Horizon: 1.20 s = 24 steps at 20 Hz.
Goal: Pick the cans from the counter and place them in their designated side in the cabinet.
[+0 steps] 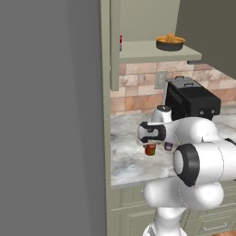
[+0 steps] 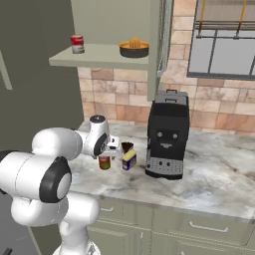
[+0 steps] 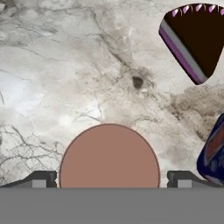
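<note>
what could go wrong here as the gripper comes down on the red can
The blue can and cake slice stand close beside the red can, so the open gripper could knock either one as it descends. In the hand view the can's round top nearly spans the gap between the fingertips, so a slight offset could land a finger on the rim and tip it.

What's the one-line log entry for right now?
gripper: open, above red can, not gripping | blue can: on counter beside it | cabinet: another can and bowl on shelf
</note>
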{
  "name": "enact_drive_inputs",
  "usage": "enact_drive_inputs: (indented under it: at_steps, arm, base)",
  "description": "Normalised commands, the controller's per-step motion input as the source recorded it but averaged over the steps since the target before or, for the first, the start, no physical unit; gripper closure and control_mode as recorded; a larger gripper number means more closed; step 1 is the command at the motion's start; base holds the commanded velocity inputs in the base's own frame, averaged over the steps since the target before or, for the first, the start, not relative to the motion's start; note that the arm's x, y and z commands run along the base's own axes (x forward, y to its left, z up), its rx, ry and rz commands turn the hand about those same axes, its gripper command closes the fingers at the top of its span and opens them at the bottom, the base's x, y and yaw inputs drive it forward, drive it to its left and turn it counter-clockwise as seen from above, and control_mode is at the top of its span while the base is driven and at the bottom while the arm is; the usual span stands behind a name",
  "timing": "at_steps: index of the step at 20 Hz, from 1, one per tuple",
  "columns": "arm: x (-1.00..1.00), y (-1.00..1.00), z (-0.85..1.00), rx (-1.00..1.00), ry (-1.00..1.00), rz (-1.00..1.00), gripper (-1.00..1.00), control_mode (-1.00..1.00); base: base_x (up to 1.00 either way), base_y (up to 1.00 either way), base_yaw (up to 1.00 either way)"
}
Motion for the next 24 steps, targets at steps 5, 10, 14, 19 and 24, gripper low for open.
enact_drive_inputs:
  at_steps: [5, 10, 14, 19, 24]
  arm:
    - [0.06, 0.00, -0.15, 0.00, 0.00, 0.00, -1.00, -1.00]
    - [0.01, 0.00, -0.09, 0.00, 0.00, 0.00, 1.00, -1.00]
    - [0.00, -0.03, -0.01, 0.00, 0.00, 0.00, 1.00, -1.00]
    - [0.00, -0.04, 0.08, 0.00, -0.03, 0.00, 1.00, -1.00]
    - [-0.02, -0.03, 0.28, 0.00, -0.09, 0.00, 1.00, -1.00]
  base:
    - [0.00, 0.00, 0.00]
    - [0.00, 0.00, 0.00]
    - [0.00, 0.00, 0.00]
    - [0.00, 0.00, 0.00]
    - [0.00, 0.00, 0.00]
